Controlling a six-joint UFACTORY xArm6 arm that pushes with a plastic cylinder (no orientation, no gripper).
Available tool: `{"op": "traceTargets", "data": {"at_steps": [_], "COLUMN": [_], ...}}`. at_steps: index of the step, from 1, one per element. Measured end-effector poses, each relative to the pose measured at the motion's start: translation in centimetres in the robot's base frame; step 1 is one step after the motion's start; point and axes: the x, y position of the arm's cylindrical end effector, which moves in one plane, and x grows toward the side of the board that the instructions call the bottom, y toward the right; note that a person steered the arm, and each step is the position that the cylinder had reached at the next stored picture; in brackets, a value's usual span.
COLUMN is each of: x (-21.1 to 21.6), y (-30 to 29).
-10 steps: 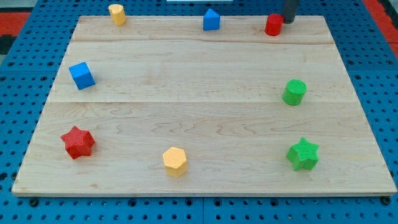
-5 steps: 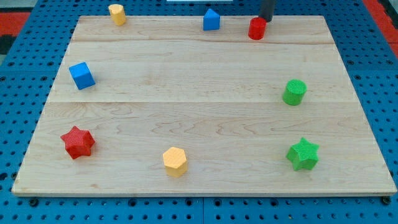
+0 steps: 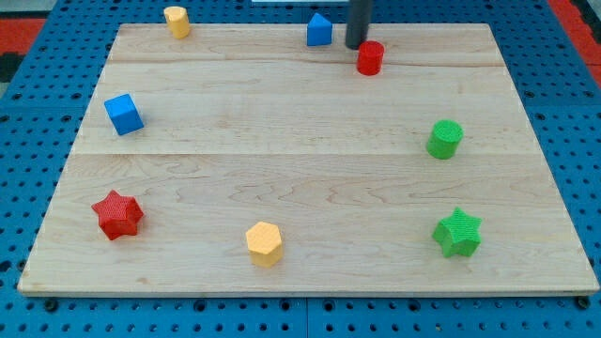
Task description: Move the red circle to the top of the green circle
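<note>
Eight blocks lie on the counter (image 3: 310, 188): two red, two green, two blue and two yellow. The red pair is a red circle (image 3: 370, 58) and a red star (image 3: 116, 215); the green pair is a green circle (image 3: 445, 139) and a green star (image 3: 457, 233). A blue cube (image 3: 123, 114) sits at the left of the frame, and a blue block (image 3: 319, 30) with a peaked top stands near the top edge. A yellow block (image 3: 176, 21) sits in the upper left corner, and a yellow hexagon (image 3: 264, 244) lies near the bottom centre.

The arm carries no hand, only a straight dark rod, so there is nothing to spread or press together. My tip (image 3: 355, 46) stands in the upper middle of the frame, just beside the red circle on its upper left, close enough that touching cannot be ruled out. The blue block lies just to the tip's left.

The red circle rests near the top of the frame, to the upper left of the green circle and well apart from it.

The counter is pale wooden boards with visible grain, lying on a blue pegboard (image 3: 38, 310). The blocks look like ribbed plastic.
</note>
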Motion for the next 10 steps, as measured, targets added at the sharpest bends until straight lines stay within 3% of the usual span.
{"op": "traceTargets", "data": {"at_steps": [1, 2, 4, 9, 10], "x": [2.2, 3.1, -0.8, 20.4, 19.7], "y": [0.0, 6.8, 12.1, 14.8, 16.1]}}
